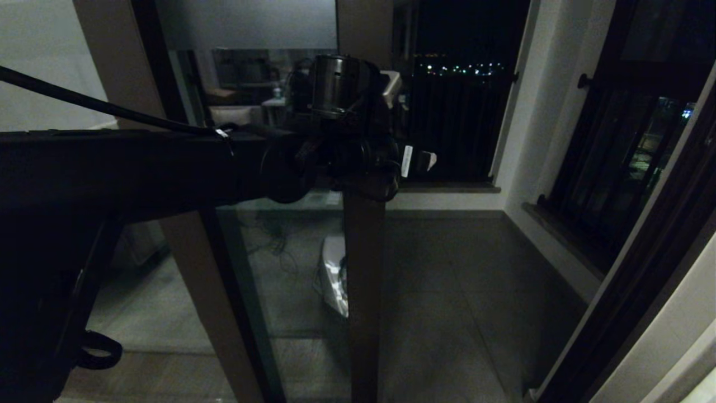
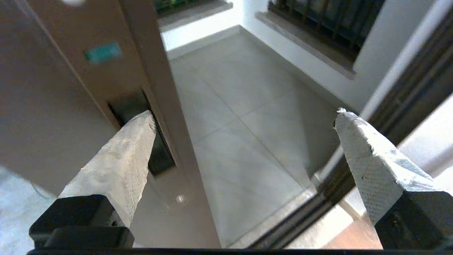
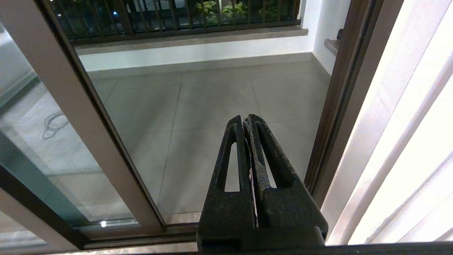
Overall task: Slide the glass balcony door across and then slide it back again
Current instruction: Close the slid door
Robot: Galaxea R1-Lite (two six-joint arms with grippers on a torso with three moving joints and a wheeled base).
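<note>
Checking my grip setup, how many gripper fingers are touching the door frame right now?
1: one pale left gripper finger sits at the recessed slot handle on the brown-framed glass balcony door; the other hangs free.

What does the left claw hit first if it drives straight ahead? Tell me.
One finger of the open left claw already reaches the handle slot in the door upright, so that upright comes first. The gap between the fingers looks onto bare balcony floor; depth is unclear.
</note>
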